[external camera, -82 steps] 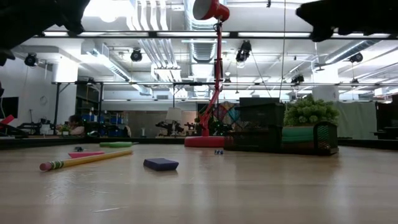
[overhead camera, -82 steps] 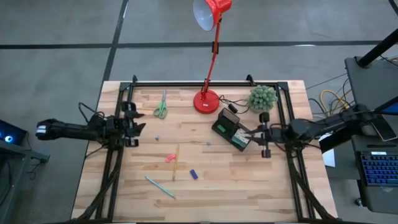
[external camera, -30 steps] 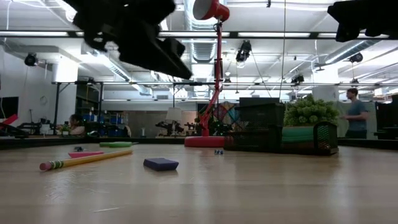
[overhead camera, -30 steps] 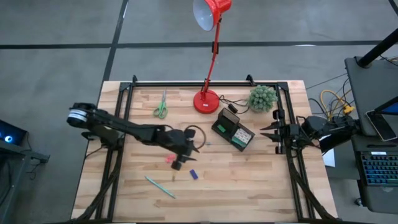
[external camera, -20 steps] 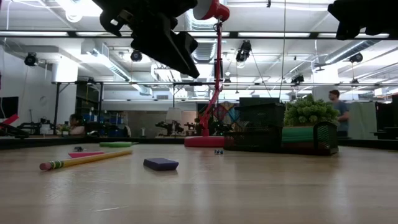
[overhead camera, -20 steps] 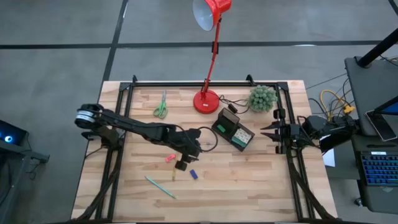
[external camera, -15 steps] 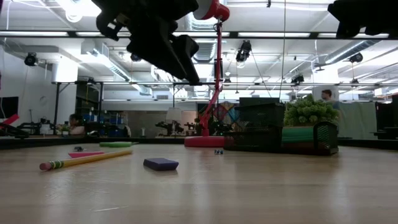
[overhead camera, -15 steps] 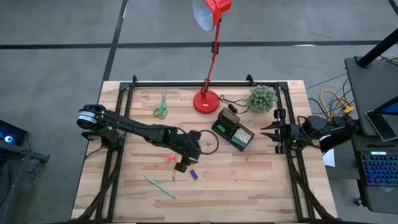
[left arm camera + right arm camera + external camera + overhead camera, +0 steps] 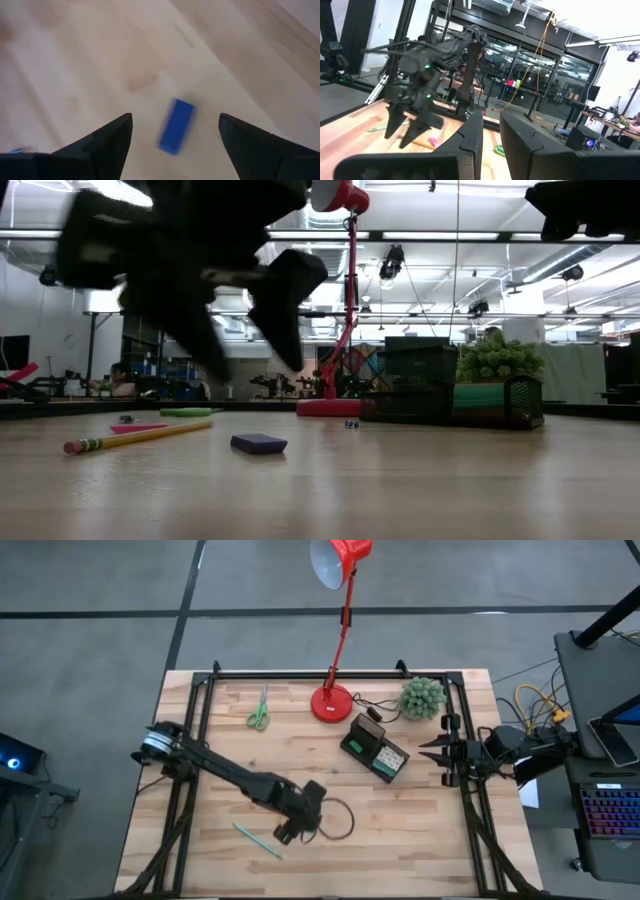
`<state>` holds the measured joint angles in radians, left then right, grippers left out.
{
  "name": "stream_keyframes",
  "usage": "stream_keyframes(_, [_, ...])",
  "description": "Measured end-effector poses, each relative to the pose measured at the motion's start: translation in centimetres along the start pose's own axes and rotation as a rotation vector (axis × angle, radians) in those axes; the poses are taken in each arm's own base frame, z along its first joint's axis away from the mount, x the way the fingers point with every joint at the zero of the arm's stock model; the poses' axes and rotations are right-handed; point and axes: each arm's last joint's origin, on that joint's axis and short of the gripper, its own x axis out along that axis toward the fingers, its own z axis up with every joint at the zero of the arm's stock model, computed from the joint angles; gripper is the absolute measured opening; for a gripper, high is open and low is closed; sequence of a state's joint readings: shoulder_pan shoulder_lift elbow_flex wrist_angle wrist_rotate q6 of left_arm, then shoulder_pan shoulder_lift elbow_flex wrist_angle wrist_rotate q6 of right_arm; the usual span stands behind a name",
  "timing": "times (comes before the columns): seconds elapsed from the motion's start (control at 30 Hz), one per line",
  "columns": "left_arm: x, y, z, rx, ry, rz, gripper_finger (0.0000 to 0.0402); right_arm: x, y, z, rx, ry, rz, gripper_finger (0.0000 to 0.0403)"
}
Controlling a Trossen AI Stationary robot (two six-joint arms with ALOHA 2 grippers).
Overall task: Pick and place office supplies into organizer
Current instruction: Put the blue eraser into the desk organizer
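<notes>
Left tool [image 9: 175, 131]: we see it spread wide, holding nothing, hanging over the blue piece [image 9: 176, 125], which lies on the surface [image 9: 420, 820] between the two fingers [image 9: 107, 137], untouched.
Right tool [image 9: 428, 751]: we find it at the surface's right edge, off the wood, fingers narrow with a slim gap, empty.
Organizer [image 9: 375, 750]: right of centre, near the lamp [image 9: 332, 700] base and the plant [image 9: 423, 697].
Pencil [image 9: 135, 437]: flat beside the pink pad [image 9: 137, 427].
Pen [image 9: 256, 839]: near the front edge.
Scissors [image 9: 260, 712]: far left, well apart.
</notes>
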<state>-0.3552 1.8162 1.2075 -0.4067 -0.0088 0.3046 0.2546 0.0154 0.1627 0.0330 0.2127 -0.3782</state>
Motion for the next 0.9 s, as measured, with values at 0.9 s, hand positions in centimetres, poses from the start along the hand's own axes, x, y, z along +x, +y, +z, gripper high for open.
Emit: stream_keyframes(0.9, [4.2, -0.6, -1.0, 0.199, 0.177, 0.022, 0.0283, 0.0, 0.0, 0.0, -0.005, -0.003, 0.000, 0.0056])
